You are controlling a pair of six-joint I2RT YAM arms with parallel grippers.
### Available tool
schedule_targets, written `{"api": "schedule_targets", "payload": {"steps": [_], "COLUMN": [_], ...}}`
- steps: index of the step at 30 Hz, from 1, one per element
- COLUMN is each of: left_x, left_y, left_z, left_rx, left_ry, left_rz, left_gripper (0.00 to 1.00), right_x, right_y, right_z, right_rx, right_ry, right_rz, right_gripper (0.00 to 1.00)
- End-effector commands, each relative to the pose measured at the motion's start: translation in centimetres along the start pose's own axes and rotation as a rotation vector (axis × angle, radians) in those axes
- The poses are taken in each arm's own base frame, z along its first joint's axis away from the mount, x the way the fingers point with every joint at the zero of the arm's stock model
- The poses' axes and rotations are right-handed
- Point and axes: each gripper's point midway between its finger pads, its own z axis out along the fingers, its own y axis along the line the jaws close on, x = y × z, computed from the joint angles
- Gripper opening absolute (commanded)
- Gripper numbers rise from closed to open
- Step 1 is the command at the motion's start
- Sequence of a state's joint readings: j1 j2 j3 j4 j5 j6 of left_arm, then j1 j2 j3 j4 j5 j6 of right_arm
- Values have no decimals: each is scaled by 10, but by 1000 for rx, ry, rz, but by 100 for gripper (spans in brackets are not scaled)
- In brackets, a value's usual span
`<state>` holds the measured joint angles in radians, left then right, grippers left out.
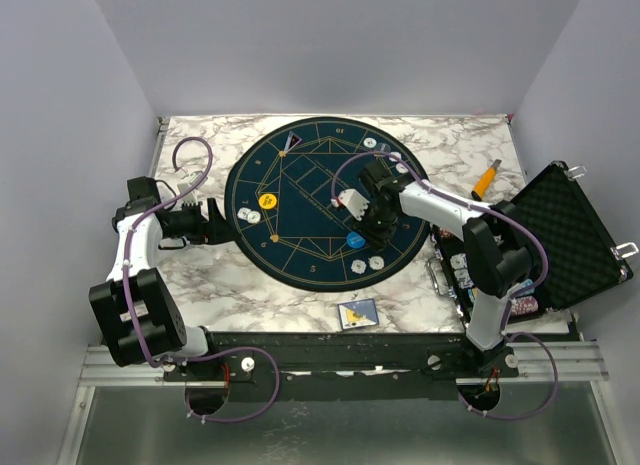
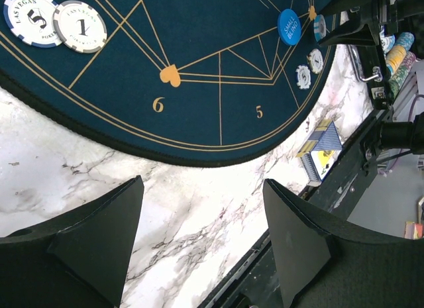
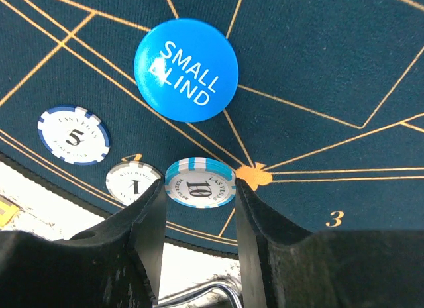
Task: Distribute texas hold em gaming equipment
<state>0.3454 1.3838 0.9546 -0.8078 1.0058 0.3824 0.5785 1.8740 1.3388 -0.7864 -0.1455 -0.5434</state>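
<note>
My right gripper (image 3: pixel 199 192) is shut on a light-blue and white poker chip marked 10 (image 3: pixel 200 182), held just above the dark blue round mat (image 1: pixel 300 235). Beyond it on the mat lie the blue SMALL BLIND disc (image 3: pixel 186 69), a blue-edged 5 chip (image 3: pixel 73 134) and a grey 1 chip (image 3: pixel 132 182). From above, the right gripper (image 1: pixel 372 228) hangs over the mat's right part, beside the blue disc (image 1: pixel 355 241). A yellow disc (image 1: pixel 267 200) and two chips (image 1: pixel 249 216) lie at the mat's left. My left gripper (image 2: pixel 202 182) stands open over bare marble, holding nothing.
The open black case (image 1: pixel 560 235) with rows of chips (image 2: pixel 397 50) stands at the right edge. An orange-handled tool (image 1: pixel 487 178) lies behind it. A pack of cards (image 1: pixel 357 313) sits near the table's front edge. A card (image 1: pixel 292 142) lies at the mat's far rim.
</note>
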Motion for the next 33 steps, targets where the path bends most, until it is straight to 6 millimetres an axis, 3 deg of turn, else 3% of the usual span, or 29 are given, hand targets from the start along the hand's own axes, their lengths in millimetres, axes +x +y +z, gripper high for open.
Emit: {"api": "schedule_targets", "payload": {"steps": [1, 8, 13, 22, 25, 29, 33], "left_x": [-7, -9, -9, -9, -9, -9, -8], "left_y": [-6, -7, -7, -6, -6, -6, -6], "left_z": [-2, -2, -2, -1, -1, -1, -1], "left_rx": [17, 17, 19, 19, 18, 19, 18], "left_ry": [-17, -17, -16, -13, -13, -12, -10], "left_rz": [35, 39, 39, 37, 38, 35, 34], "left_gripper": [75, 75, 75, 75, 75, 75, 75], "right_x": [4, 10, 15, 23, 23, 22, 21], "right_y": [-5, -11, -14, -20, -20, -22, -23], "right_z": [3, 13, 17, 23, 23, 18, 12], "right_rx": [18, 34, 46, 49, 46, 55, 58], "right_ry": [-1, 17, 30, 45, 43, 35, 31], "right_rz": [-12, 0, -1, 11, 11, 7, 5], "right_gripper": [11, 20, 41, 53, 52, 42, 41]}}
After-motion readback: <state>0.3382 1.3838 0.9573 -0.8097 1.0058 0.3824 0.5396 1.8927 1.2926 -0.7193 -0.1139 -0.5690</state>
